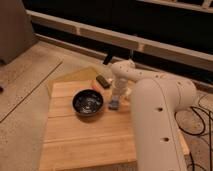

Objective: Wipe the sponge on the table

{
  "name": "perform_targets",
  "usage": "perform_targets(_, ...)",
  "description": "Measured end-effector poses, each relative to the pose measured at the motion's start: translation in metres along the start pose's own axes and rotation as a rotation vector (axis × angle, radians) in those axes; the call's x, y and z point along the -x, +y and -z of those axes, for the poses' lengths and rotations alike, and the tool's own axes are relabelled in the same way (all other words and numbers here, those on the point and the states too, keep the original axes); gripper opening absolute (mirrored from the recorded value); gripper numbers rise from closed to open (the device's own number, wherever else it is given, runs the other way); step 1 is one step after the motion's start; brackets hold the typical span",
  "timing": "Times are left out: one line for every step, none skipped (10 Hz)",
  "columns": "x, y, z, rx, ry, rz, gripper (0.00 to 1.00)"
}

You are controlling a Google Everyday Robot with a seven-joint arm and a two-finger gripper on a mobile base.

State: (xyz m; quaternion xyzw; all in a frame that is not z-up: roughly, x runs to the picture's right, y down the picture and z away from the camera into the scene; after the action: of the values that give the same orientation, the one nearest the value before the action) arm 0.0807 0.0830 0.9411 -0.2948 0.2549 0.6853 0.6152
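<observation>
Hanging over sponge (114, 105) on table (90, 142), beside black bowl (75, 102): end effector (115, 99); grip and sponge's long axis unclear.

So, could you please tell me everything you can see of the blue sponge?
The sponge is a small, flat blue block, much smaller than the black bowl beside it. It lies on the light wooden slats of the table, apart from the bowl. The gripper points down right over it and covers its top, so only part of the blue shows. Whether it is gripped cannot be told.
</observation>
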Motion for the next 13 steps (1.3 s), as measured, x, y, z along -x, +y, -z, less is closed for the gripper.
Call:
perform_targets(0.000,0.000,0.000,-0.002,-0.002,0.004,0.00)
perform_targets(0.001,0.001,0.000,-0.004,-0.008,0.012,0.00)
perform_targets(0.002,0.003,0.002,-0.009,-0.013,0.023,0.00)
perform_targets(0.007,0.008,0.005,-0.005,-0.031,0.040,0.00)
perform_targets(0.009,0.014,0.006,-0.001,-0.034,0.052,0.00)
perform_targets(0.010,0.027,0.005,0.005,-0.036,0.074,0.00)
perform_targets(0.009,0.039,0.006,0.015,-0.038,0.097,0.00)
perform_targets(0.006,0.043,0.005,0.021,-0.034,0.107,0.00)
perform_targets(-0.001,0.048,0.005,0.028,-0.028,0.117,0.00)
perform_targets(-0.008,0.050,0.004,0.030,-0.018,0.124,0.00)
perform_targets(-0.018,0.051,0.004,0.027,-0.005,0.131,0.00)
perform_targets(-0.031,0.045,0.003,0.008,0.015,0.141,0.00)
perform_targets(-0.045,0.034,0.002,-0.028,0.041,0.149,0.00)
